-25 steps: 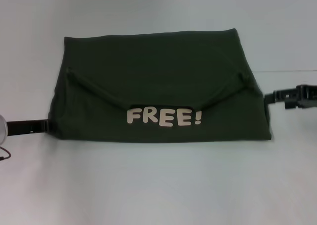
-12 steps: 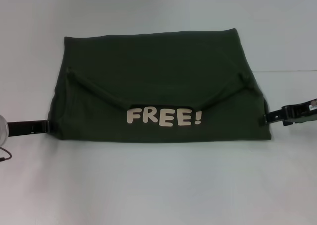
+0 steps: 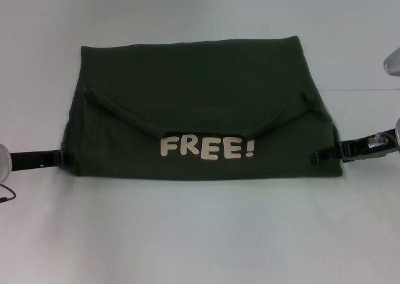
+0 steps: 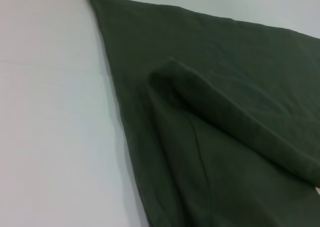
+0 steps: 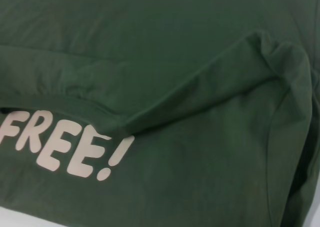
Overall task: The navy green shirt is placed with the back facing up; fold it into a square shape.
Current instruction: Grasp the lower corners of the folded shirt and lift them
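The navy green shirt (image 3: 194, 84) lies on the white table, folded into a wide trapezoid, with both sleeves turned inward and white letters "FREE!" (image 3: 207, 147) showing near its front edge. My left gripper (image 3: 59, 159) sits low at the shirt's left front corner, its tip at the cloth's edge. From the right, my right gripper (image 3: 319, 154) reaches over the right front corner. The left wrist view shows the shirt's side edge and a folded ridge (image 4: 225, 112). In the right wrist view the shirt (image 5: 175, 62) fills the frame, with the print (image 5: 60, 147) visible.
The white table (image 3: 200, 234) extends on all sides of the shirt. A thin cable (image 3: 5, 193) hangs near the left arm. A grey rounded part of the robot (image 3: 392, 62) shows at the right edge.
My right gripper has come down toward the front and moved left, from beside the shirt to over its right front corner. The left gripper and the shirt have not moved.
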Available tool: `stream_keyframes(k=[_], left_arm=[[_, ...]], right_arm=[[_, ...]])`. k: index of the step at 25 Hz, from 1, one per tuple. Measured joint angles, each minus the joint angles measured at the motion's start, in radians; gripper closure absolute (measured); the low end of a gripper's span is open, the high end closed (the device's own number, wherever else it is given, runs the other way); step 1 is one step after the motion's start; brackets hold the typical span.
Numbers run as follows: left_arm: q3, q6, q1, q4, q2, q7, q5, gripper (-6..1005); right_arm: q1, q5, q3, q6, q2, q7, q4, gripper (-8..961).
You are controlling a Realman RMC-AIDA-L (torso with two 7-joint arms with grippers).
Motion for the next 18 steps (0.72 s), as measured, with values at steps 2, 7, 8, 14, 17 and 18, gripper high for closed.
stream_keyframes(k=[2,7,8,14,17,18], left_arm=[[0.000,0.000,-0.001,0.001,0.000,0.000,-0.001,993],[0.000,0.000,-0.001,0.001,0.000,0.000,-0.001,992],[0.000,0.000,-0.001,0.002,-0.001,0.000,-0.001,992],[-0.001,-0.001,0.000,0.003,-0.003,0.000,-0.001,992],[-0.003,-0.001,0.000,0.003,-0.003,0.000,-0.001,992],[-0.003,-0.001,0.000,0.003,-0.003,0.000,-0.001,993]], right_arm=[[0.002,-0.001,-0.005,0.019,0.002,0.000,0.014,153],[0.002,-0.002,-0.015,0.036,0.016,-0.001,0.022,161],[0.002,-0.002,-0.017,0.038,0.019,-0.002,0.022,163],[0.002,-0.002,-0.020,0.040,0.028,-0.011,0.023,174],[0.002,-0.003,-0.020,0.040,0.028,-0.010,0.023,179],[0.002,-0.004,-0.020,0.041,0.028,-0.009,0.023,181]])
